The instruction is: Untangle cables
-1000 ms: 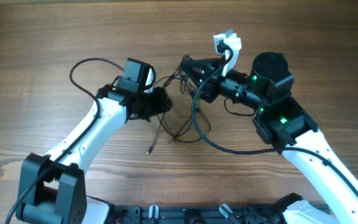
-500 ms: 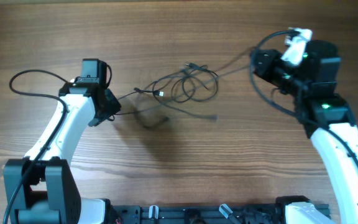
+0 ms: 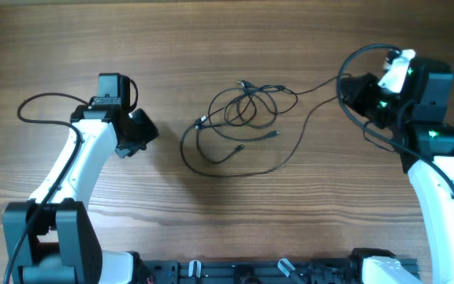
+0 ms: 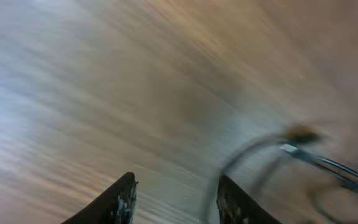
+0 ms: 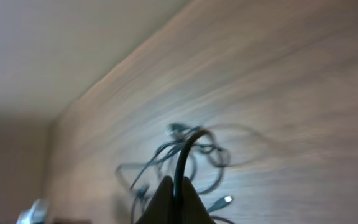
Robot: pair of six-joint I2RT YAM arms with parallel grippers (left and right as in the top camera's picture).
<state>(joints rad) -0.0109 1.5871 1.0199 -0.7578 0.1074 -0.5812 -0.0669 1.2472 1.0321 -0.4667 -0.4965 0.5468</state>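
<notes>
The cables [image 3: 239, 118] lie as a loose tangle of thin black cords in the middle of the table, with loops trailing down to the front and small plug ends showing. My left gripper [image 3: 146, 130] is open and empty, left of the tangle and apart from it; in the left wrist view its fingers [image 4: 176, 199] are spread, with a blurred cable [image 4: 303, 149] off to the right. My right gripper [image 3: 351, 89] is shut on one cable strand that runs left to the tangle. The right wrist view shows the closed fingers [image 5: 176, 194], the tangle [image 5: 185, 149] and a silvery-tipped plug [image 5: 227, 200].
Thick black arm cables loop beside the left arm [image 3: 46, 102] and around the right wrist [image 3: 369, 59]. The wooden table [image 3: 227, 213] extends on all sides of the tangle. The arm bases stand at the front edge.
Both arms have pulled apart. My left gripper has let go of the tangle and moved left. My right gripper has pulled a strand to the right, and the cables have spread out.
</notes>
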